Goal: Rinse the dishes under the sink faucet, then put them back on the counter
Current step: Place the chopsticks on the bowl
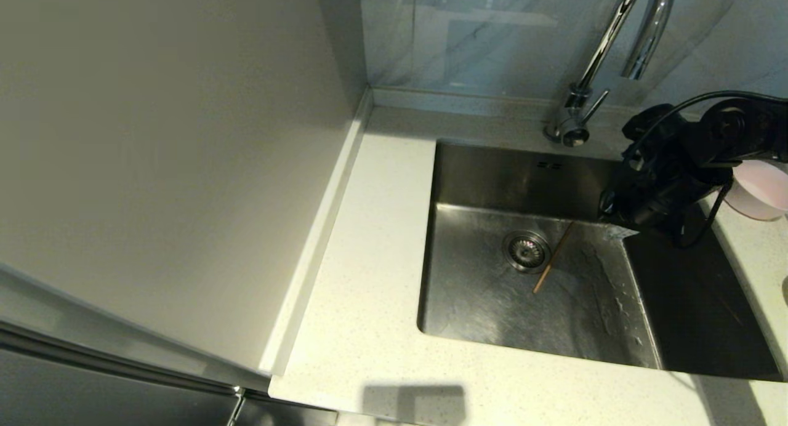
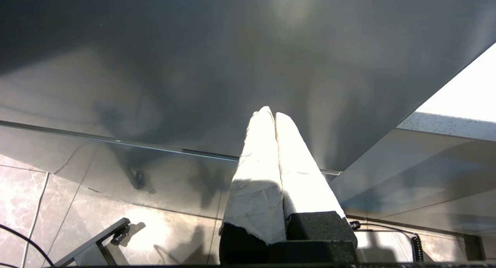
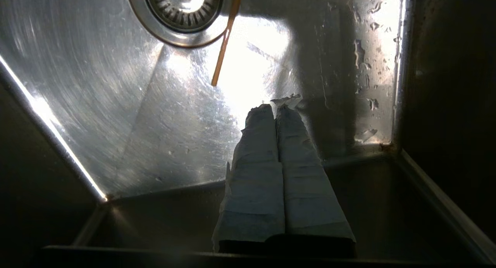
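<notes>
One brown chopstick lies on the floor of the steel sink, right beside the round drain. It also shows in the right wrist view, chopstick next to drain. My right gripper is shut on nothing and hangs low inside the basin near the back right, its tip apart from the chopstick. The pale pink bowl sits on the counter right of the sink, partly behind my right arm. The chrome faucet rises behind the sink. The yellow-green bowl is out of view.
Off-white counter runs left of and in front of the sink, bounded by a beige wall panel. My left gripper is parked, shut, below counter level before a dark cabinet front, above tiled floor.
</notes>
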{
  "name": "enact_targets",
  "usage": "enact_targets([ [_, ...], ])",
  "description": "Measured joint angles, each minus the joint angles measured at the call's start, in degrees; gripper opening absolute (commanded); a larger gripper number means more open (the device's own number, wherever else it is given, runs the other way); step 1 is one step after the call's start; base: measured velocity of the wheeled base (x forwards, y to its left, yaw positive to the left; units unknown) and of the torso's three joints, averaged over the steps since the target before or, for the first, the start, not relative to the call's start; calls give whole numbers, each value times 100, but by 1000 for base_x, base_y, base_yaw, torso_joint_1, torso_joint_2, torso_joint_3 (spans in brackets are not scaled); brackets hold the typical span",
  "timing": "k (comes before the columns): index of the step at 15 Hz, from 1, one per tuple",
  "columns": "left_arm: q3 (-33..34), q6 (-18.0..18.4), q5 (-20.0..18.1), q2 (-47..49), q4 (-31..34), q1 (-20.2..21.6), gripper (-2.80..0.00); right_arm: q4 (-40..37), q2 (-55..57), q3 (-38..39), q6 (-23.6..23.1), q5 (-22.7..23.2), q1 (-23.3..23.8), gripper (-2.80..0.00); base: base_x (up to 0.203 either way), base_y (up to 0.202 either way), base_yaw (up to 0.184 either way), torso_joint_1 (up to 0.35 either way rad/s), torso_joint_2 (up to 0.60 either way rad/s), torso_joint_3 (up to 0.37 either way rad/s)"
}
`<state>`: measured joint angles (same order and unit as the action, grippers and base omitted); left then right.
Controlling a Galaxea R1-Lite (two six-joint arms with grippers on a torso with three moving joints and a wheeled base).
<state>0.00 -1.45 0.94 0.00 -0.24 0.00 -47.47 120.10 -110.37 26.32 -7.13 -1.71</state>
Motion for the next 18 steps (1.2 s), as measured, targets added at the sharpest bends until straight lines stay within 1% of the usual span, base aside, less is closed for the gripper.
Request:
enact_targets([
  [7,0,-2,-1,0,2,0,-280,146,298,-14,-36,-23,21,-280,0,0,0,0,0,0],
  [9,0,-2,-1,0,0,0,-280,513,409,20,-89,-159,39,-280,0,0,0,0,0,0],
  [10,0,-1,0,0,-2,0,-280,682,454,63,-132,-341,44,-160,0,0,0,0,0,0],
  [11,0,-2,0,0,0,-2,-280,766,486,91,-163,-442,43,0,0,0,0,0,0,0],
  [14,0,-2,0,0,0,-2,-280,779,537,169,-234,-470,41,0,0,0,0,0,0,0],
  [18,0,-1,0,0,0,0,-280,787,592,264,-205,-422,41,0,0,0,0,0,0,0],
])
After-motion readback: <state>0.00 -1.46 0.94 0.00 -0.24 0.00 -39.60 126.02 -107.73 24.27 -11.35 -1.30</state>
